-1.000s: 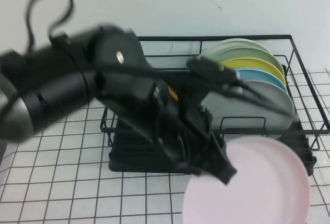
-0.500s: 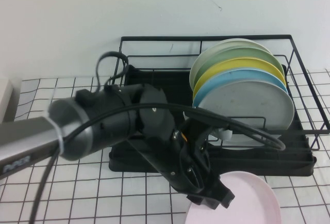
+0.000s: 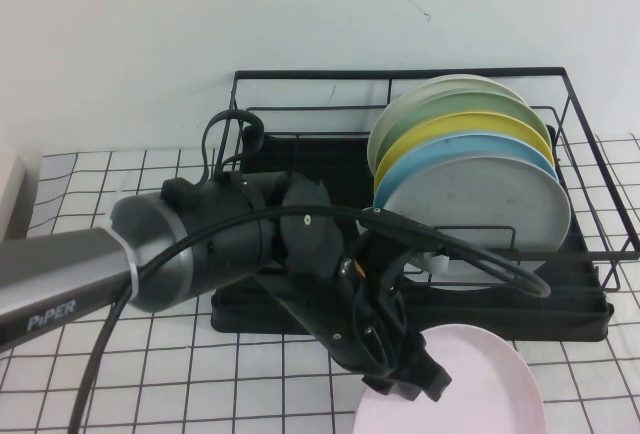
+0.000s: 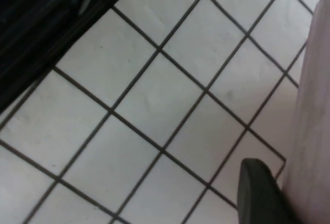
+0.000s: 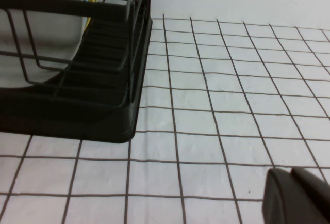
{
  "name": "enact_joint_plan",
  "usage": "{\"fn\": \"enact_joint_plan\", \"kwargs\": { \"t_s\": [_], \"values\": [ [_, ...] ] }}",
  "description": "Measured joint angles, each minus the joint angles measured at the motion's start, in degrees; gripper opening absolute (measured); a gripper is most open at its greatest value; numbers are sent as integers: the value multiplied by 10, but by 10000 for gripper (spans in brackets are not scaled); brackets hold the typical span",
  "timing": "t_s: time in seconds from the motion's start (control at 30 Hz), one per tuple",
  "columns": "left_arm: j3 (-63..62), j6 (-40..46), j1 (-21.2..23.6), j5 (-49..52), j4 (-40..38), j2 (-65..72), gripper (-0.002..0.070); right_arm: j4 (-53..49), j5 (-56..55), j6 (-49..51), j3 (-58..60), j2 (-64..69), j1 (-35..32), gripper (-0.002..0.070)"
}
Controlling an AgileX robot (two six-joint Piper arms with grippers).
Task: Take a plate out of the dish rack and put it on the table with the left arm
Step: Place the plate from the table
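The pale pink plate (image 3: 480, 389) lies low on the table (image 3: 150, 374), in front of the dish rack (image 3: 400, 72), at the front right. My left arm reaches across from the left. My left gripper (image 3: 405, 384) is opening at the plate's near-left rim. In the left wrist view one black finger (image 4: 260, 193) presses against the pink plate (image 4: 314, 105) over the gridded cloth (image 4: 154, 105); the other finger is hidden. My right gripper (image 5: 290, 176) is shut and empty, low over the cloth (image 5: 232, 105) beside the rack's corner (image 5: 77, 105). It is out of the high view.
Several plates stand upright in the rack's right half: a grey plate (image 3: 480, 204) in front, then light blue (image 3: 440, 154), yellow (image 3: 470, 124) and green (image 3: 450, 94). The rack's left half holds no plates. A cable loops off my left arm (image 3: 225, 119).
A second ago the pink plate was held high and near the camera. It has come down to the table in front of the rack. In the last half second the arm barely moved.
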Motion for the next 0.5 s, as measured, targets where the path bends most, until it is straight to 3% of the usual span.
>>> {"fn": "enact_joint_plan", "kwargs": {
  "t_s": [0.23,0.5],
  "values": [
    [0,42,0,-17,42,2,330,0,0,0,0,0,0,-1],
    [0,63,0,-45,48,2,363,0,0,0,0,0,0,-1]
  ]
}}
